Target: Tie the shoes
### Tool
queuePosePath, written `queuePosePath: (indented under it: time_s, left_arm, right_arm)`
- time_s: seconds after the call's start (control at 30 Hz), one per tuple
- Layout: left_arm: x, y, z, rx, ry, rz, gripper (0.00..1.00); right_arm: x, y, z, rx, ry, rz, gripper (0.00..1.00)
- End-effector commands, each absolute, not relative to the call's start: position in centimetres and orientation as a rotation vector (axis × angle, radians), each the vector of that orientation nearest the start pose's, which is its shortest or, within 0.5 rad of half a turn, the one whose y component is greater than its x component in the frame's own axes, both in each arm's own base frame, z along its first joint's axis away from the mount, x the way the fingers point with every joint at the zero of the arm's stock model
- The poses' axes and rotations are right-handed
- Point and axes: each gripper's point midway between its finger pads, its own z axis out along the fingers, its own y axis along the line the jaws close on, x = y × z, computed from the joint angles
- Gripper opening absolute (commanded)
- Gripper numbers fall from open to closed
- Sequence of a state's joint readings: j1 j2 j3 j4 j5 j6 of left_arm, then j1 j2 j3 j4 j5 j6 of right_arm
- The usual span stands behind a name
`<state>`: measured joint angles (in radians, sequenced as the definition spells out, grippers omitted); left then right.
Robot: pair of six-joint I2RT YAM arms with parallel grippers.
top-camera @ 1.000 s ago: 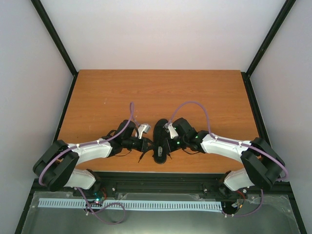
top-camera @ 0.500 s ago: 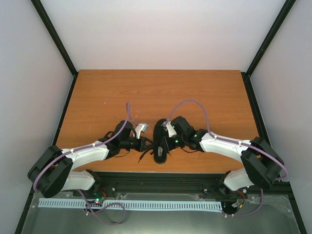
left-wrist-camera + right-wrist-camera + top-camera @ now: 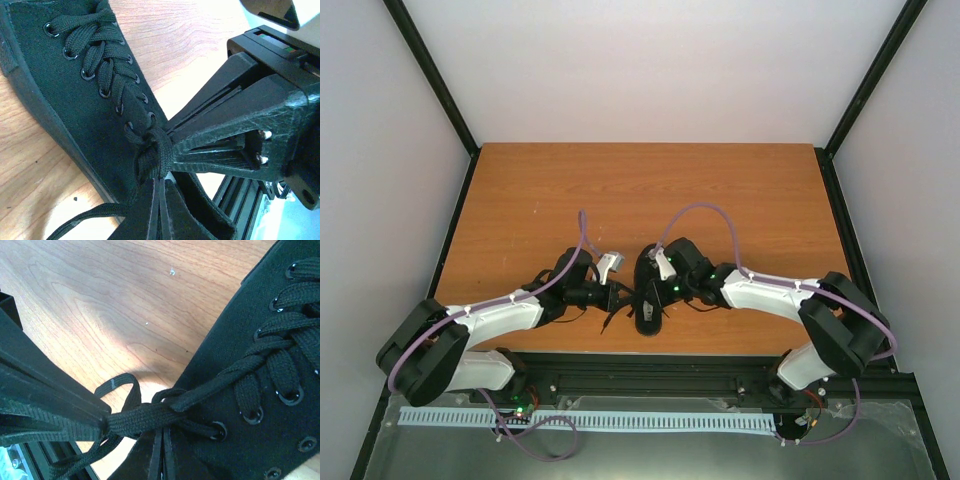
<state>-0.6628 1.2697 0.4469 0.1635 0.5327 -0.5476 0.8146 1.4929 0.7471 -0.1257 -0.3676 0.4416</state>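
Observation:
One small black shoe [image 3: 646, 268] lies near the table's front edge, toe pointing away, between my two grippers. My left gripper [image 3: 623, 295] reaches it from the left and my right gripper [image 3: 660, 292] from the right. In the left wrist view the shoe [image 3: 60, 95] fills the left side; my left gripper [image 3: 160, 200] is shut right under the lace knot [image 3: 152, 150], and the right gripper's tip meets the knot. In the right wrist view my right gripper [image 3: 161, 455] is shut under a taut flat lace [image 3: 150, 415] that the left gripper [image 3: 50, 405] pinches.
The wooden table [image 3: 650, 190] stretches beyond the shoe. A loose lace end [image 3: 610, 322] trails toward the front edge and shows in the right wrist view [image 3: 120, 385]. The black rail [image 3: 650, 365] runs along the near edge. Grey walls enclose the sides and back.
The left arm's elbow dropped and swung left, then the right arm's elbow drew inward. The left gripper has closed and the right stays shut at the knot; the shoe has not moved.

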Motion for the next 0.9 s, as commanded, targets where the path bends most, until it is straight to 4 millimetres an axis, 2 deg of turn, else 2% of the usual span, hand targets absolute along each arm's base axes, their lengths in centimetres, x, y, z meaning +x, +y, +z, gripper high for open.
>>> queuePosePath:
  time_s: [0.0, 0.4, 0.63, 0.73, 0.87]
  left_arm:
    - [20.9, -27.4, 10.1, 0.468, 2.326, -1.241, 0.01]
    - [20.4, -27.6, 9.5, 0.482, 2.349, -1.264, 0.02]
    - [21.3, -27.0, 10.8, 0.463, 2.318, -1.188, 0.24]
    - [22.1, -26.2, 11.5, 0.413, 2.309, -1.135, 0.39]
    - [23.1, -25.5, 11.4, 0.343, 2.347, -1.079, 0.46]
  right_arm:
    - [21.7, 32.8, 8.4, -0.678, 2.483, 0.986, 0.03]
    - [22.0, 32.1, 7.9, -0.632, 2.497, 0.933, 0.03]
    - [21.6, 31.5, 8.0, -0.615, 2.504, 0.924, 0.03]
    - [21.5, 31.3, 7.8, -0.619, 2.512, 0.917, 0.03]
    - [21.5, 31.4, 7.8, -0.623, 2.511, 0.921, 0.03]
